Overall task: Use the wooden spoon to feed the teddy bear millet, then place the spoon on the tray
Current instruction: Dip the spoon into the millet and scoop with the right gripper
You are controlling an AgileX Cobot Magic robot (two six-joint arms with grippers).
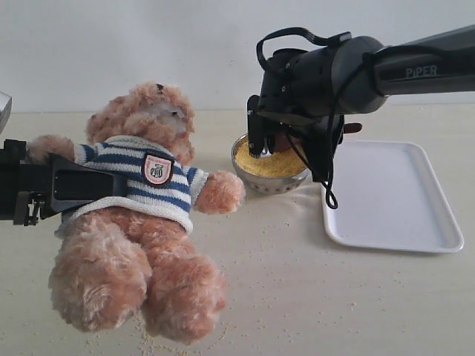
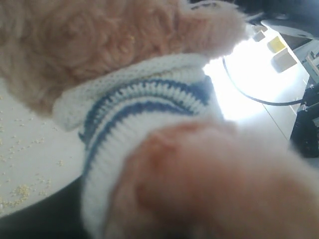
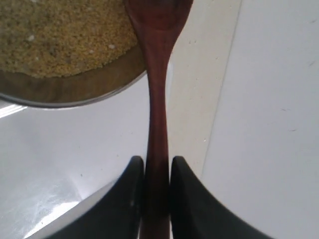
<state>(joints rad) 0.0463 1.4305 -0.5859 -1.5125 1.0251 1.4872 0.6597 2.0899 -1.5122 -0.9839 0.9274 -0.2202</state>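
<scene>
One teddy bear [image 1: 141, 222], one millet heap [image 1: 278, 167], one tray [image 1: 393, 193], one wooden spoon [image 3: 157, 124] firmly in right hand [image 3: 157, 164]; left hand [image 1: 96, 185] holds the bear.

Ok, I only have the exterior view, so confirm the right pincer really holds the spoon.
Observer: Right wrist view shows the wooden spoon clamped by its handle in the right pincer.
Operator: Locate its bowl end.
Observer: It crosses the metal bowl at the rim, by the edge of the millet; the tip is cropped.
Operator: Now the left wrist view.
Observer: Mostly the teddy bear, its striped sweater and fur, close up; a dark pincer finger shows at the lower left.
</scene>
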